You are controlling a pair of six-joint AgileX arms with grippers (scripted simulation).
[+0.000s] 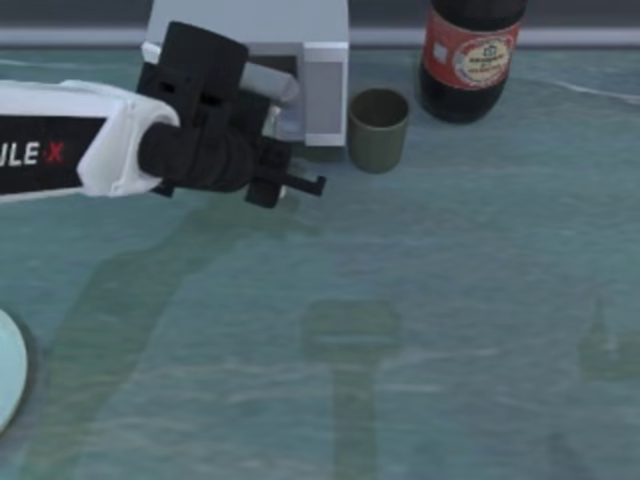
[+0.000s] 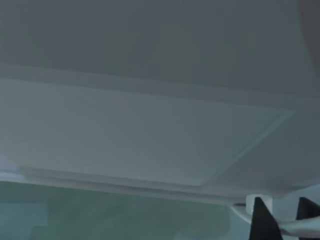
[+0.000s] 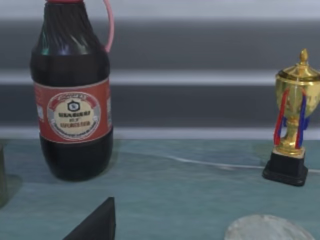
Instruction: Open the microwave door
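Desk [image 1: 450,300] in teal, with microwave [image 1: 250,20] pushed to the far edge, left of centre. Door [image 2: 140,135] on the front of that box, facing the near side and filling the left wrist view. Left hand [image 1: 290,185] reaching in from the left, hard up against the door, fingertips [image 2: 261,222] closed either side of the white handle [image 2: 300,227]. Right hand [image 3: 94,224] parked out of the top view, facing bottle [image 1: 470,60] and trophy [image 3: 292,135]; grip impossible to tell.

Likely trouble: a straight pull instead of an arc round the hinge, sliding the bar out of the pinch. Likewise too hard a tug, dragging the light box across the desk and into the cup [image 1: 378,128] just beside its right wall. Also possible: door swinging onto the wrist crowding it.
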